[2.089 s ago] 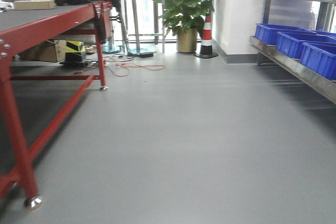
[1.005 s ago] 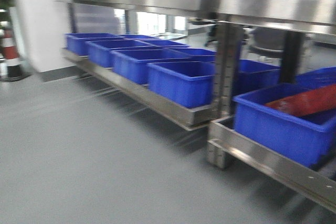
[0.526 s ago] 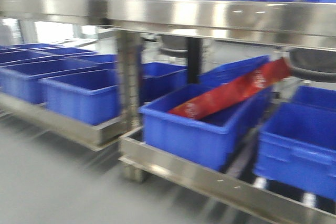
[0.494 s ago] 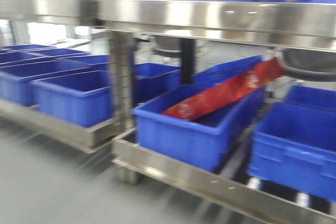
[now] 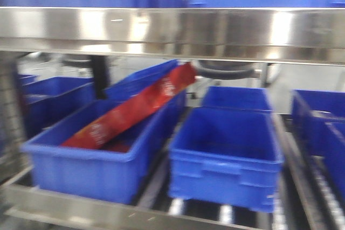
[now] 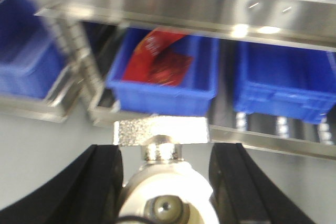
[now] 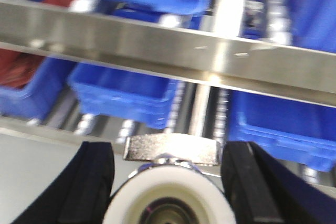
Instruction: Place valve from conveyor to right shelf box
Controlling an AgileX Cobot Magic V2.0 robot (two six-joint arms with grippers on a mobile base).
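**Two valves carried to the shelf**

We saw the left gripper (image 6: 166,153) pinching a valve (image 6: 167,187) between its black fingers, and the right gripper (image 7: 168,150) clamped likewise on a second valve (image 7: 168,192). Both faced the steel shelf (image 5: 172,28). On its lower level a blue box (image 5: 215,172) sat just beside a neighbouring box (image 5: 81,172) holding a tilted red packet (image 5: 129,112).

A packet (image 5: 129,112) leaned in the left box (image 5: 81,171); the second box (image 5: 226,160) sat just right, both on the shelf (image 5: 81,211).
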